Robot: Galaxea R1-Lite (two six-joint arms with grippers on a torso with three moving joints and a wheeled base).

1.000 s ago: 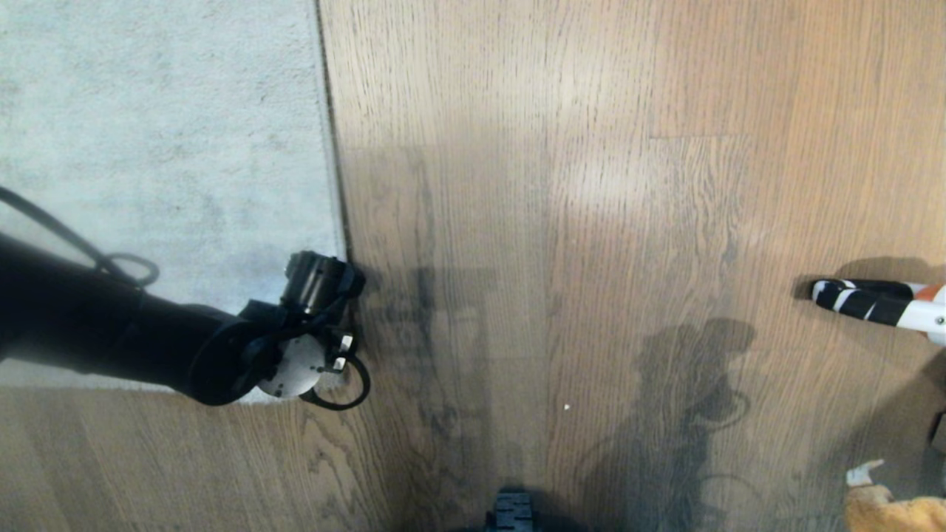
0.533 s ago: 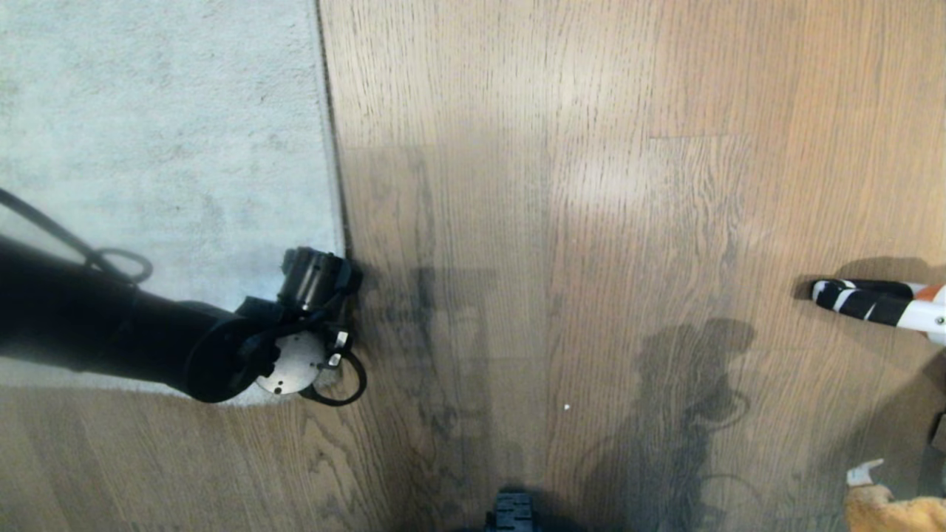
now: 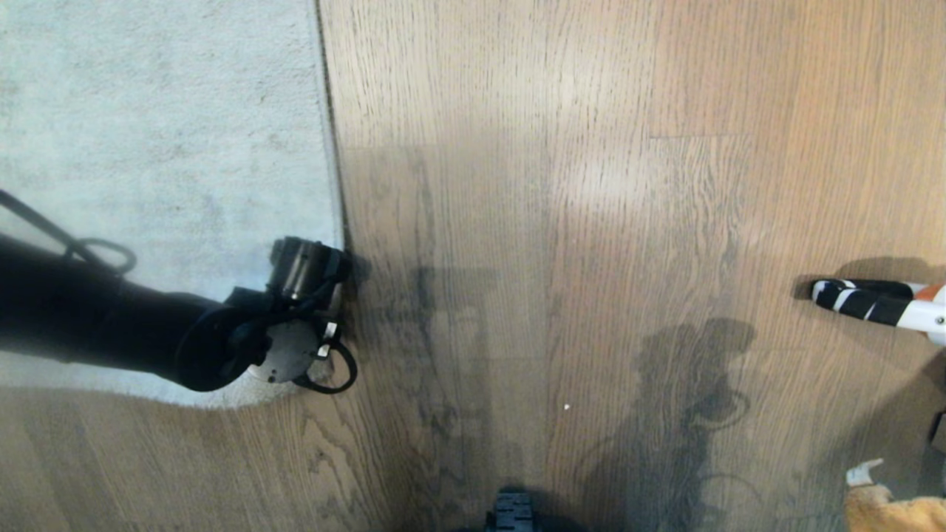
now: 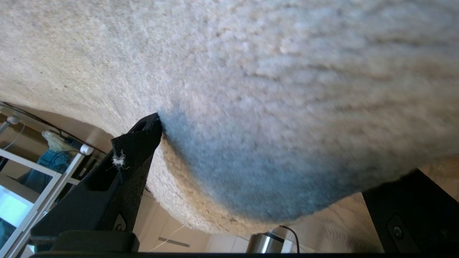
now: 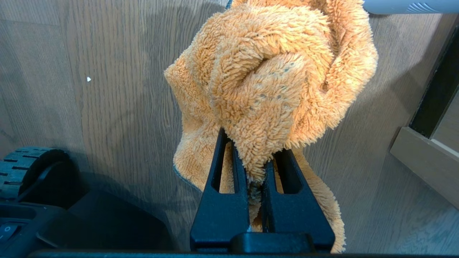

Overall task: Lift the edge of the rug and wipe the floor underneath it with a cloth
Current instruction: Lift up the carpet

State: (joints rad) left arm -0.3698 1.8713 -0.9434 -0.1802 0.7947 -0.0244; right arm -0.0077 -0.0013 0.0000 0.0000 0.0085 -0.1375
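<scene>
The floor [image 3: 591,222] fills most of the head view: brown wooden planks with dark grain and long straight seams, with shadows of the robot on them. The pale grey-beige rug covers the left part, and the rug edge [image 3: 331,148] runs straight along a plank down to its corner near the left wrist.

The left arm [image 3: 96,325] comes in from the left side, lying low across the rug, with the wrist bent down at the corner. In the left wrist view the left gripper [image 4: 265,172] has its fingers [image 4: 132,150] spread wide, one on each side of the rug corner, whose pile bulges between them; one fingertip touches the pile.

The right gripper [image 5: 255,168] points down at the floor near the robot's base. Its fingers are pressed narrow together and pinch the cloth [image 5: 272,75], a fluffy orange bundle that hangs over the planks. In the head view only a part of this cloth shows, at the bottom right corner.

A black-and-white striped object [image 3: 865,301] lies on the floor at the right.
</scene>
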